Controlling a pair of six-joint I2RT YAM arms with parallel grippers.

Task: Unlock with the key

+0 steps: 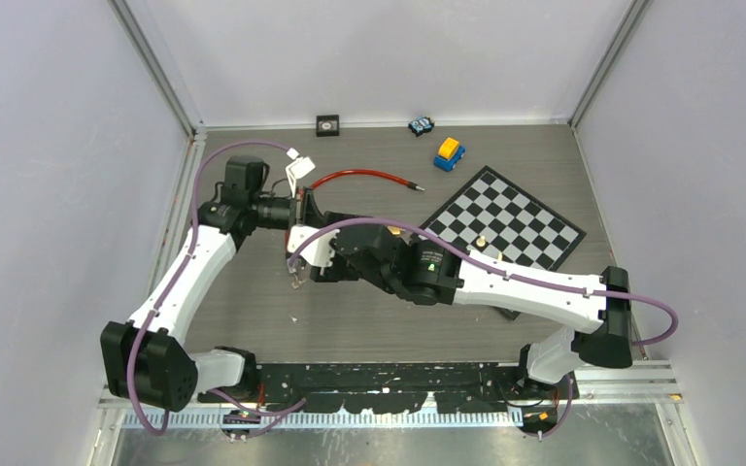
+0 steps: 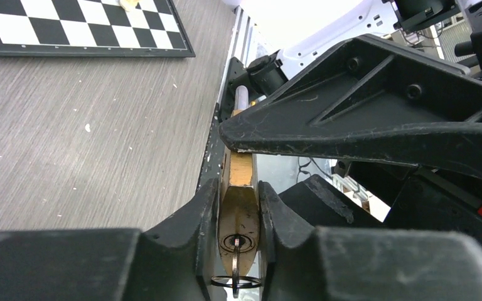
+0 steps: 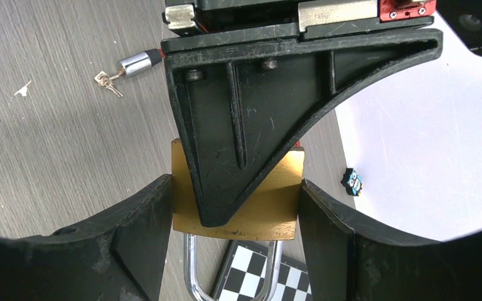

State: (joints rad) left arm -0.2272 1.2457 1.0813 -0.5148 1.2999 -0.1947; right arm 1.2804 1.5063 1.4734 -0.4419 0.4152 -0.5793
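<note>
Here, brass padlock (image 3: 281,197) over the table (image 1: 253,325), right gripper (image 3: 235,188) clamped across its width, left gripper (image 2: 238,188) pinching its flat faces, key (image 2: 236,246) seated in the keyhole

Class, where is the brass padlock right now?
In the right wrist view, the brass padlock sits clamped in the right gripper, while the left gripper pinches its keyhole end.
</note>
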